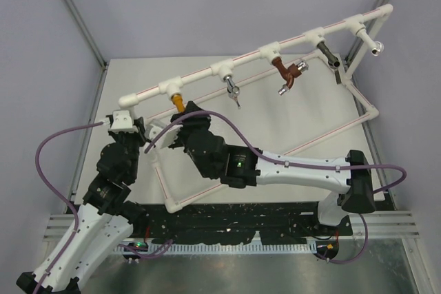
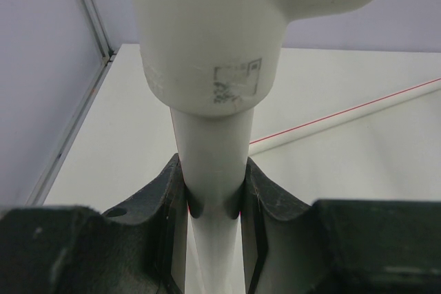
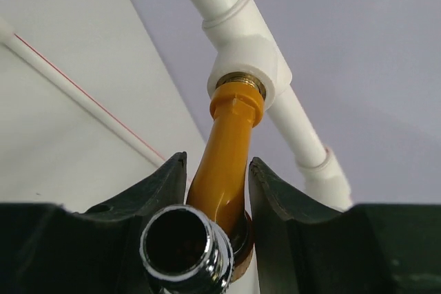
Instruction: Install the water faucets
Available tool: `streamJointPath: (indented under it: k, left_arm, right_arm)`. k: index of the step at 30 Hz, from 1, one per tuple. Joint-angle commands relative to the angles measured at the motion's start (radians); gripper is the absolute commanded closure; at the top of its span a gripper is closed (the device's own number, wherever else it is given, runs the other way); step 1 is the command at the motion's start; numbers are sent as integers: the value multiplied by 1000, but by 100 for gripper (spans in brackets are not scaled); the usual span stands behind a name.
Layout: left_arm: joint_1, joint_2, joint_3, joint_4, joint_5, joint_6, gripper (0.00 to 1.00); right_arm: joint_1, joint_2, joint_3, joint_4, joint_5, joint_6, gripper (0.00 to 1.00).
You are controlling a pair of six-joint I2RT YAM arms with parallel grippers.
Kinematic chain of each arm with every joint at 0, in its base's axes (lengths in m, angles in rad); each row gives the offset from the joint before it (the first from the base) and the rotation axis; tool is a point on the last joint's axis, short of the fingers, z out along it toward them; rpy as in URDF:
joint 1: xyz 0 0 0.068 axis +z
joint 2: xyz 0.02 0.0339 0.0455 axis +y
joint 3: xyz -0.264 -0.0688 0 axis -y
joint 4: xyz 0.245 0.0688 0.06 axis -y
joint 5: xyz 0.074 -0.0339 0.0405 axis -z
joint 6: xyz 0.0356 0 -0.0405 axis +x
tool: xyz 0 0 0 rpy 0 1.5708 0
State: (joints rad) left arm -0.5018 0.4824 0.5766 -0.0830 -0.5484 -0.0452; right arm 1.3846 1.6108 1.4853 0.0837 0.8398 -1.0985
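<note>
The orange-yellow water faucet [image 1: 178,101] hangs from the leftmost white tee [image 1: 170,89] of the pipe frame. In the right wrist view the faucet [image 3: 231,135] has its brass thread in the tee [image 3: 248,60], and its silver spout opening [image 3: 185,253] faces the camera. Its knob is hidden. My right gripper [image 3: 217,163] is shut on the faucet body, one finger on each side, and also shows in the top view [image 1: 182,112]. My left gripper [image 2: 210,166] is shut on the white pipe [image 2: 209,135] just below an elbow fitting [image 2: 207,32], at the frame's left end [image 1: 125,123].
The other tees carry a silver tap [image 1: 233,91], a reddish-brown tap [image 1: 288,74], a dark grey tap [image 1: 329,54] and a silver tap [image 1: 375,47]. The frame's lower pipe [image 1: 303,146] lies on the white table. Metal cage posts stand at the table's sides.
</note>
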Motion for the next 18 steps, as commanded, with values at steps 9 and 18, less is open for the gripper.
streamJointPath:
  k: [9,18]
  left_arm:
    - [-32,2,6,60,165,-18,100]
    - [-32,5,6,58,169,-22,100]
  right_arm:
    - [-67,-162,-172,518,-169,1541,95]
    - [-111,-223,-396,803,-88,2098,80]
